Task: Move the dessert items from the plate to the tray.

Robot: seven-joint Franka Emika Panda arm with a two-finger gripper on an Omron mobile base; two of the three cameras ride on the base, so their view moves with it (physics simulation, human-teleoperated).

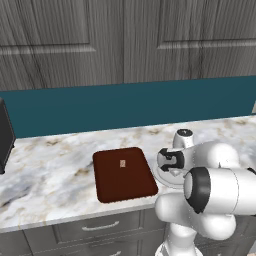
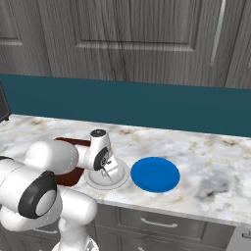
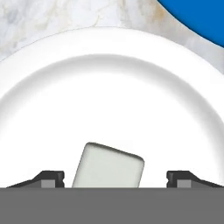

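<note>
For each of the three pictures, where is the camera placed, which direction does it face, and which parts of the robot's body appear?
Left base view: behind the arm to its left, facing forward and down at the tray carrying one dessert piece; arm at lower right.
Right base view: behind to its right, facing the plate and blue disc; arm at lower left.
Hand view: on the hand, looking down into the plate; the gripper straddles a dessert block.
Shared: right base and hand views both show plate and blue disc.

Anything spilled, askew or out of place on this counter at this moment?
Nothing stands out. One dessert piece lies flat on the tray; another piece sits on the plate, turned slightly askew between the fingertips of the hand. The blue disc lies flat beside the plate. No crumbs show on the marble counter.
</note>
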